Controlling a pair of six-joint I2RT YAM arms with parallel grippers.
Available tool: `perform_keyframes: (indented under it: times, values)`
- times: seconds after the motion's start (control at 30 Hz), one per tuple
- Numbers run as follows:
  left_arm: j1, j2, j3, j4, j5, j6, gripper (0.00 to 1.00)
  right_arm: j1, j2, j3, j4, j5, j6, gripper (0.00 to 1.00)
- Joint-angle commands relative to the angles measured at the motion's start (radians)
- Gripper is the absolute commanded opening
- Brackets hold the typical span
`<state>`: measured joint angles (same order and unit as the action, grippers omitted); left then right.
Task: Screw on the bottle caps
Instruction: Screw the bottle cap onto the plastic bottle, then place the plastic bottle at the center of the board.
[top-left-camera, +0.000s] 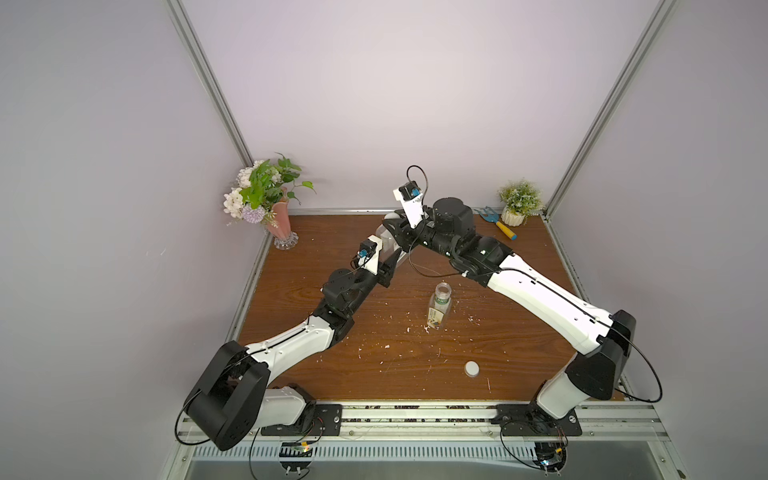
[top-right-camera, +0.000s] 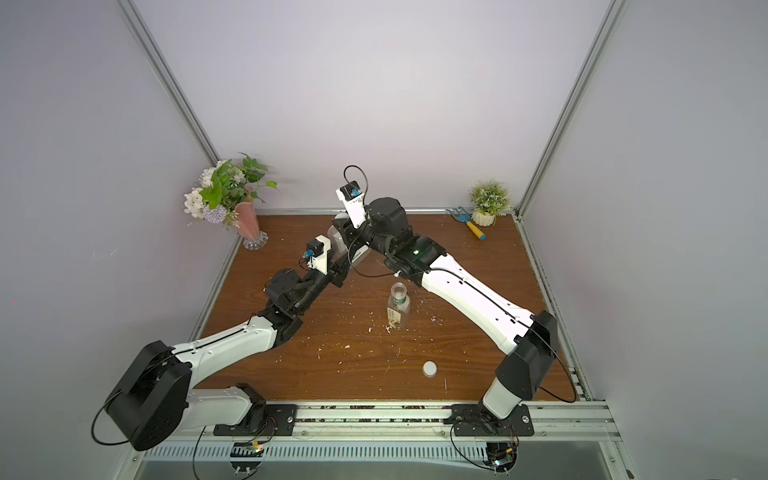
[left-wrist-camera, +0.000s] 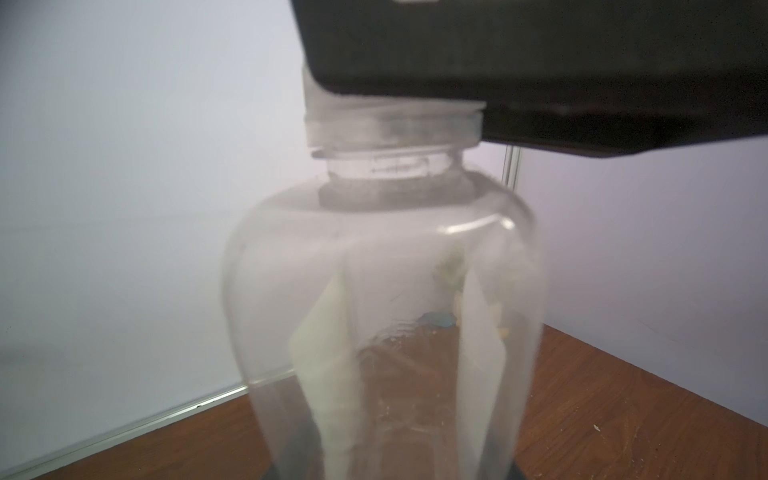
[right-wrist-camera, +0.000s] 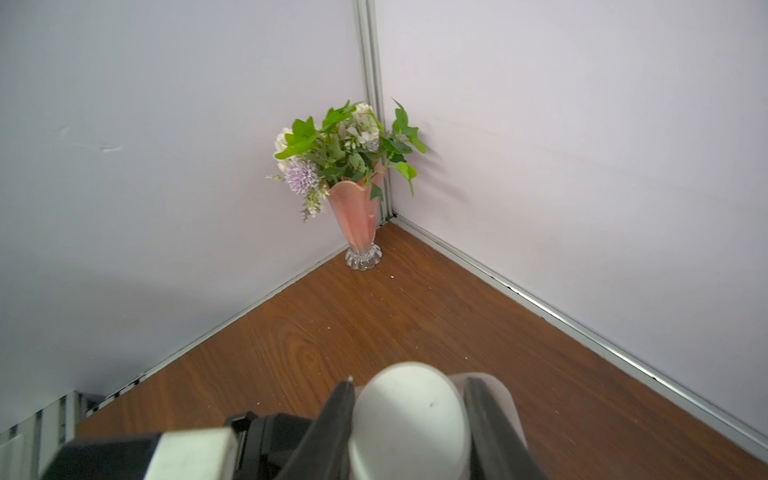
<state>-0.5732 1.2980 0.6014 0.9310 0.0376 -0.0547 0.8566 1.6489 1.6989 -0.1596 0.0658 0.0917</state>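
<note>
Right now the wooden table spreads beneath my 2 arms, which meet over its far half. My left gripper is closed around the body of the squarish bottle; the clear plastic fills my left wrist view. The round bottle stands upright and uncapped near the table's middle, apart from both arms. My right gripper is pinched narrow onto 1 white cap, a finger on each side, and that cap sits on the squarish bottle's neck. The loose cap lies flat on the wood, nearer my bases than the round bottle, touching nothing.
</note>
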Motion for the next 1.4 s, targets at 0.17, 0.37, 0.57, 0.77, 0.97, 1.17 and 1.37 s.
perform_keyframes:
  times: [0.17, 0.37, 0.57, 0.77, 0.97, 1.17, 1.37]
  values:
    - [-0.002, -0.007, 0.001, 0.067, -0.094, 0.047, 0.0, 0.061, 0.034, 0.071, -0.094, 0.047, 0.128, 0.54]
    - [-0.002, 0.03, -0.037, 0.126, -0.145, 0.051, 0.0, -0.018, -0.035, 0.095, -0.132, -0.093, 0.131, 0.99]
    - [-0.001, 0.109, -0.102, 0.256, -0.21, 0.04, 0.0, -0.151, -0.204, -0.031, -0.088, -0.169, 0.165, 0.99]
    - [0.0, 0.25, -0.191, 0.496, -0.286, 0.026, 0.0, -0.273, -0.349, -0.201, -0.042, -0.21, 0.178, 0.99]
    - [0.01, 0.474, -0.265, 0.828, -0.333, 0.006, 0.01, -0.304, -0.417, -0.336, -0.025, -0.212, 0.174, 0.99]
    - [0.032, 0.577, -0.264, 0.904, -0.354, -0.043, 0.01, -0.319, -0.472, -0.472, 0.015, -0.218, 0.186, 0.99]
    - [0.048, 0.58, -0.261, 0.901, -0.448, -0.061, 0.01, -0.325, -0.499, -0.55, 0.027, -0.222, 0.194, 0.99]
